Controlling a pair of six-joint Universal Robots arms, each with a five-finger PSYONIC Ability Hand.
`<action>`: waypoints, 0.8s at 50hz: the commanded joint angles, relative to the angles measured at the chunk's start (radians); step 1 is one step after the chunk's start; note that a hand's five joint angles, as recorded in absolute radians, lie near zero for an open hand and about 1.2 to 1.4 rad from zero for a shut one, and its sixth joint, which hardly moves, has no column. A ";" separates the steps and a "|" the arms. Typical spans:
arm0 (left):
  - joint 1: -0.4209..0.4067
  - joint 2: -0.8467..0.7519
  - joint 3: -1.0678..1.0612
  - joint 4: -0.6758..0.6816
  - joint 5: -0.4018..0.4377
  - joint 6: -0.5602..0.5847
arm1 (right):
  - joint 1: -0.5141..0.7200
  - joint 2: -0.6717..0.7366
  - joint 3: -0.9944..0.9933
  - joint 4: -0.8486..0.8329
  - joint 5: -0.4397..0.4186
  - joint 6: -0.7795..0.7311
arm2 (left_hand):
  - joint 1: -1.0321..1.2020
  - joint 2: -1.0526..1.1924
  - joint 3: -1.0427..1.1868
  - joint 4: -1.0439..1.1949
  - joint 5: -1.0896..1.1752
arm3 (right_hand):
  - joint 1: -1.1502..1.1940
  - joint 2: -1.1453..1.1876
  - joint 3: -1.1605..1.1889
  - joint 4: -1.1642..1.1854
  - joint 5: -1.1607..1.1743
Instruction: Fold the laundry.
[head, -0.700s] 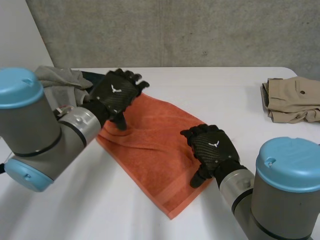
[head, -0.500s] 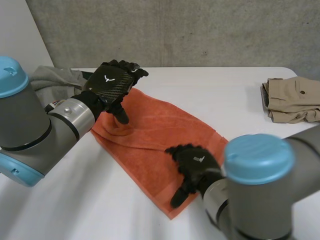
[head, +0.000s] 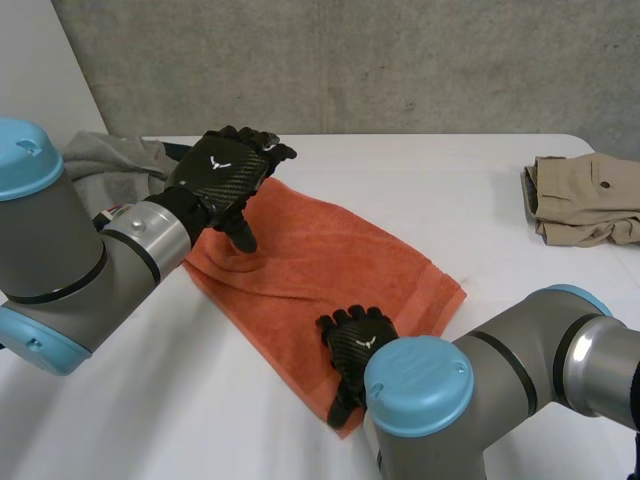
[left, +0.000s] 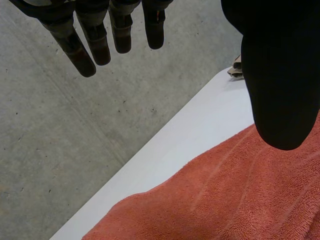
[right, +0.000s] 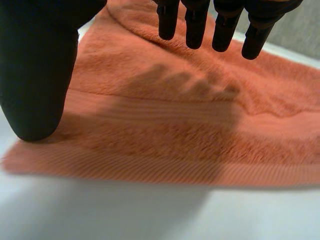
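Orange terry towel (head: 320, 265) lies spread slantwise on the white table (head: 450, 180), not yet folded. The left hand (head: 222, 172) hovers at the towel's far corner and the right hand (head: 352, 345) rests on its near hem, both spread and pinching nothing. I judge this the grasping step: each hand must next close on an edge. The right wrist view shows the thumb down on the towel, which the head view leaves unsettled.

Wall: a grey, rough concrete wall (head: 400, 60), marked with a faint vertical seam and small pits, is seen behind the table.
Side surface: a smooth, pale white panel (head: 40, 85) is seen at the wall's left end.
Furniture: a white, smooth-topped table (head: 420, 185) with a rounded far right corner is set before the wall.
Light: the tabletop is evenly lit, and only soft shadows are cast.
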 joint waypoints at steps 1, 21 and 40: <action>0.002 -0.001 0.000 0.001 0.006 -0.003 | -0.044 0.020 -0.002 -0.088 -0.001 -0.114 | -0.032 -0.028 -0.039 -0.028 -0.049 | -0.048 -0.035 -0.033 -0.033 -0.043; 0.001 -0.007 0.001 0.001 0.011 -0.006 | -0.104 -0.065 -0.036 0.009 -0.021 -0.048 | -0.032 -0.028 -0.039 -0.028 -0.049 | -0.022 -0.009 -0.007 -0.007 -0.016; 0.004 -0.014 0.003 0.001 0.012 -0.006 | 0.026 0.016 -0.013 0.011 -0.038 0.029 | -0.032 -0.028 -0.039 -0.028 -0.049 | -0.028 -0.015 -0.012 -0.013 -0.022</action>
